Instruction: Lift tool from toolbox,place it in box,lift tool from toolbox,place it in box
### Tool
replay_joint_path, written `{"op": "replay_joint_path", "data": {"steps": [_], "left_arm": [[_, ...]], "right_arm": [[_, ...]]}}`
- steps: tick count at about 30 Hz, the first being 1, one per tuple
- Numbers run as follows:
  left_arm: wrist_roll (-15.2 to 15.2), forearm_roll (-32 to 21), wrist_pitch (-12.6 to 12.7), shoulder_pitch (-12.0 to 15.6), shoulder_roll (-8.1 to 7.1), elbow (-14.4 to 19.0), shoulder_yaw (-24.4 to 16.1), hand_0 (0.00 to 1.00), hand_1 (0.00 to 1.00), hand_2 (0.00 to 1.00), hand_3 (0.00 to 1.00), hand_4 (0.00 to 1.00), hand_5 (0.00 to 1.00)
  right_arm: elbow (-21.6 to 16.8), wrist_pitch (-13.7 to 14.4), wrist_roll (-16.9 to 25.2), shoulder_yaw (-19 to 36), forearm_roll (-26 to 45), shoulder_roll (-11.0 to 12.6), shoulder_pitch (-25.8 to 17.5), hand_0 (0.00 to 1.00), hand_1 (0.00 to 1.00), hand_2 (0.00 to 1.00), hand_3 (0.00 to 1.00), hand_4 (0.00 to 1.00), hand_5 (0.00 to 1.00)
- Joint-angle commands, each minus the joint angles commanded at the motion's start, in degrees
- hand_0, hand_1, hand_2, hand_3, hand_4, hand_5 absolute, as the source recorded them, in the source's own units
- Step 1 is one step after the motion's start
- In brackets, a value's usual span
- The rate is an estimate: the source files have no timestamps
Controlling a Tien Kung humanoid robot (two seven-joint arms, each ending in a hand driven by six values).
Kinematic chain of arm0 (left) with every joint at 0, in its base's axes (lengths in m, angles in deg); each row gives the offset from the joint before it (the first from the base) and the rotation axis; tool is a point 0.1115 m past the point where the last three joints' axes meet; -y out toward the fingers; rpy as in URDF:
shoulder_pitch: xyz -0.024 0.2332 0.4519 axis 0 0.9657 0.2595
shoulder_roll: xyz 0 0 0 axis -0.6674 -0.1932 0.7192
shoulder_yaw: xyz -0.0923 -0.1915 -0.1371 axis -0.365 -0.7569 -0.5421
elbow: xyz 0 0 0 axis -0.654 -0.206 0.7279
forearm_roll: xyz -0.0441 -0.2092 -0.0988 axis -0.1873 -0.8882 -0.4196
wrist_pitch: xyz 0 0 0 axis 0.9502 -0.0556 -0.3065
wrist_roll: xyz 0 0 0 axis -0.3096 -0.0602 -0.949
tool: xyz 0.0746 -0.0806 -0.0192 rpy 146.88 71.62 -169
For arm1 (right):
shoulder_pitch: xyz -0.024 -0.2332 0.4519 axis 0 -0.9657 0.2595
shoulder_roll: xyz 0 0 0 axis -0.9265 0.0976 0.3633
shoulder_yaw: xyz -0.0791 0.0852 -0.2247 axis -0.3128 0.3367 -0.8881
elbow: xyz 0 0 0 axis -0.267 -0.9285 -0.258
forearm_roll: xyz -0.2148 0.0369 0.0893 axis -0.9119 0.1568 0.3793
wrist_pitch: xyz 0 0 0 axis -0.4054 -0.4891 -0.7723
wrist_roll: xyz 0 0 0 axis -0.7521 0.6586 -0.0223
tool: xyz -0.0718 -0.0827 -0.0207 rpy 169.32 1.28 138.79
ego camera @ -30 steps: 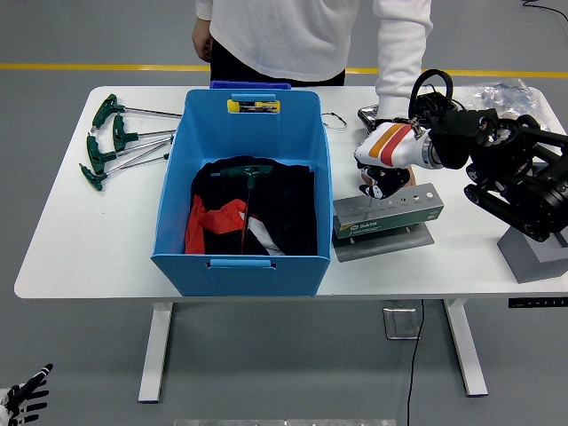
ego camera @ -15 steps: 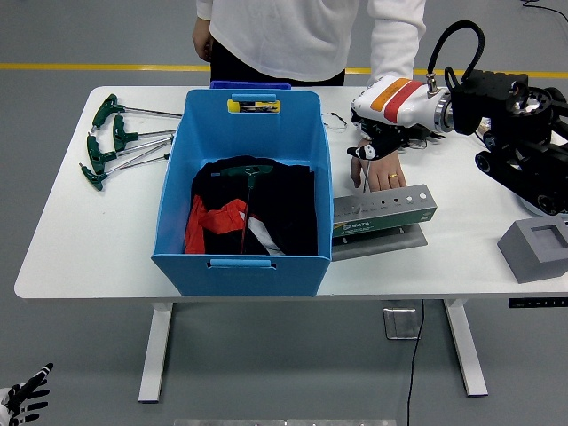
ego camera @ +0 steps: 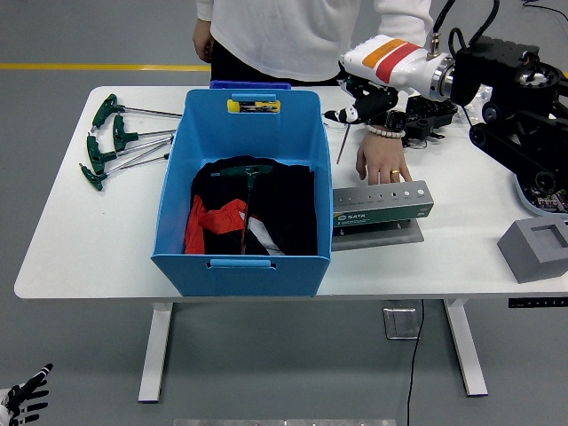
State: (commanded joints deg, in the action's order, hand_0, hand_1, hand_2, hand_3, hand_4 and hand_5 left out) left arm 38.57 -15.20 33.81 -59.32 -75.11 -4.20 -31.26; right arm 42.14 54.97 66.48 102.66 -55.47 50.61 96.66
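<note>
While gripped in the right robot hand (ego camera: 359, 108), fingers pinched on its handle, the tool (ego camera: 342, 138) hangs shaft-down just right of the blue box (ego camera: 248, 120), above the counter (ego camera: 461, 231). Needs carrying left over the rim. Person's hand (ego camera: 383, 164) steadying the toolbox (ego camera: 382, 211).

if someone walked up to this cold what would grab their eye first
Probably the big blue box in the middle of the white table, with black and red cloth and one green-handled tool already inside. Next, the robot's right hand raised just right of the box, gripping a thin T-handle tool. Below it a person's hand rests by the grey tool holder, and more green-handled wrenches lie at the table's far left.
</note>
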Motion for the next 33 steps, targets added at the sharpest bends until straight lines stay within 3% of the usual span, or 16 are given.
{"op": "replay_joint_path", "data": {"steps": [6,9,10,15,16,24,27,28,33], "left_arm": [[0.1,0.3,0.0,0.0,-0.02,0.0,-0.2,0.731,0.69,0.729,0.719,0.813,0.669],[0.1,0.4,0.0,0.1,0.0,0.0,-0.4,0.731,0.69,0.729,0.719,0.813,0.669],[0.1,0.3,0.0,0.1,0.0,0.0,-0.3,0.731,0.689,0.729,0.719,0.814,0.669],[0.6,2.0,0.2,0.1,0.1,0.0,-1.8,0.731,0.689,0.729,0.719,0.814,0.669],[0.7,2.3,0.3,0.1,0.18,0.0,-2.1,0.731,0.691,0.729,0.719,0.814,0.669],[0.2,0.4,0.1,-0.3,0.25,0.0,0.0,0.731,0.69,0.729,0.718,0.813,0.668],[0.5,1.4,0.2,-0.2,0.07,0.0,-0.8,0.731,0.69,0.729,0.718,0.813,0.668],[0.6,1.7,0.2,-0.1,0.01,0.0,-1.1,0.731,0.69,0.729,0.719,0.813,0.668],[0.7,2.0,0.2,-0.1,-0.18,0.0,-1.1,0.731,0.69,0.729,0.719,0.813,0.668]], "right_arm": [[-1.3,1.5,-0.1,1.3,1.8,-2.0,1.4,0.017,0.005,0.102,0.098,0.771,0.669],[-2.8,0.2,-1.5,0.5,2.7,-2.8,1.3,0.017,0.005,0.102,0.098,0.771,0.669],[-3.1,-0.4,-2.0,-0.2,3.0,-3.0,1.3,0.218,0.242,0.336,0.371,0.8,0.656],[-2.4,-1.2,-2.7,-3.4,2.3,-5.2,1.0,0.218,0.242,0.336,0.371,0.8,0.656],[-2.1,-1.1,-2.6,-3.9,2.2,-5.9,0.9,0.295,0.325,0.42,0.385,0.807,0.646],[-1.6,-1.3,-3.2,-7.6,2.4,-9.1,0.3,0.336,0.362,0.467,0.419,0.816,0.645],[-1.9,-3.1,-4.5,-8.6,2.9,-9.5,0.1,0.336,0.362,0.467,0.419,0.816,0.645],[-1.9,-3.9,-5.1,-8.8,2.8,-9.5,0.0,0.544,0.582,0.674,0.536,0.853,0.641],[-1.4,-8.3,-7.6,-9.7,4.1,-9.3,-0.6,0.544,0.582,0.674,0.536,0.853,0.641]]}}
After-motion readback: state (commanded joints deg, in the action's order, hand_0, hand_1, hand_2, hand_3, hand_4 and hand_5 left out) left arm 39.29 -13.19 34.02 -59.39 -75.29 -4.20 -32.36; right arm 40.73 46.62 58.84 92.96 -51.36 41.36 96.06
